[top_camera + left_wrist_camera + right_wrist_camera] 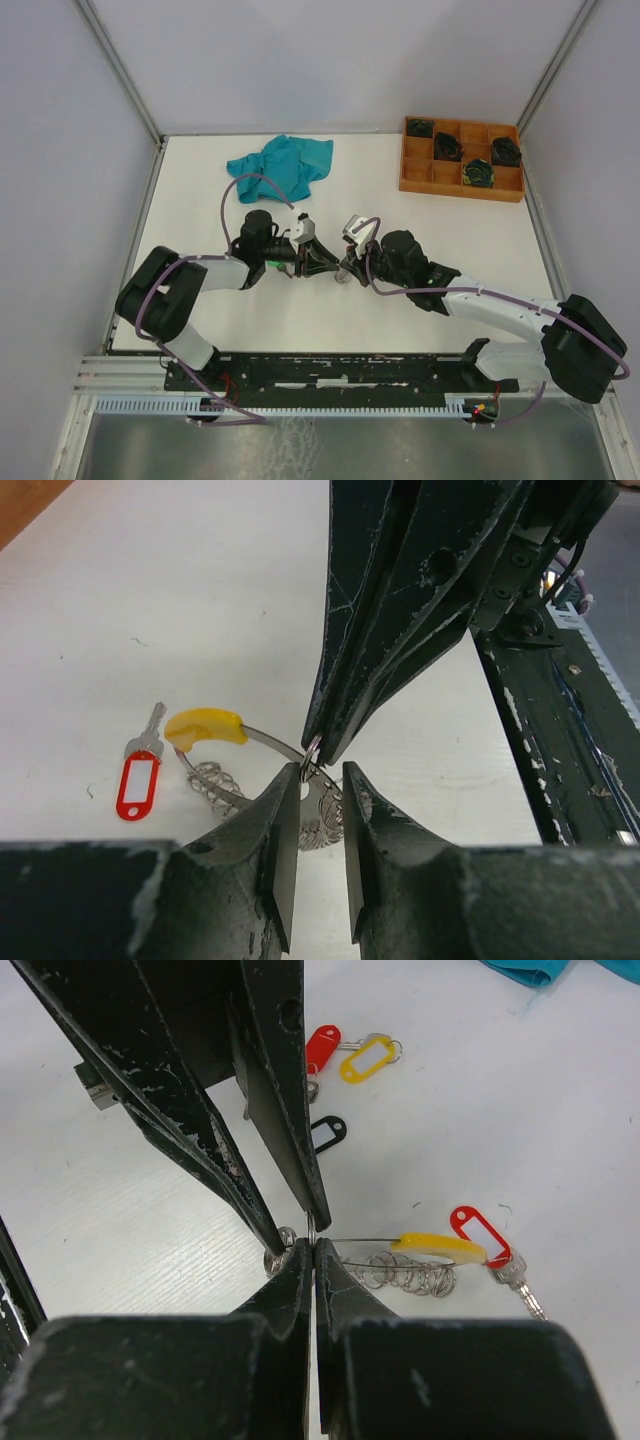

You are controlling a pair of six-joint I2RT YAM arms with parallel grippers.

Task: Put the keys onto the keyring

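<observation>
Early stage, I judge. The right gripper (314,1248) has its fingers clamped together on the keyring (362,1241) mid-counter (450,225). The left gripper (322,780) has its fingers slightly apart around something silver (grip unclear). The keys (350,1060) lie loose at the ring's 12 o'clock, and the red-tagged key (480,1233) at 3.

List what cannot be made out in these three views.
- Top view: the keyring is hidden under the left gripper and right gripper.
- Left wrist: what metal piece sits between the left jaws; small, partly behind the right gripper's tips.
- Tray contents: too small from above.
</observation>
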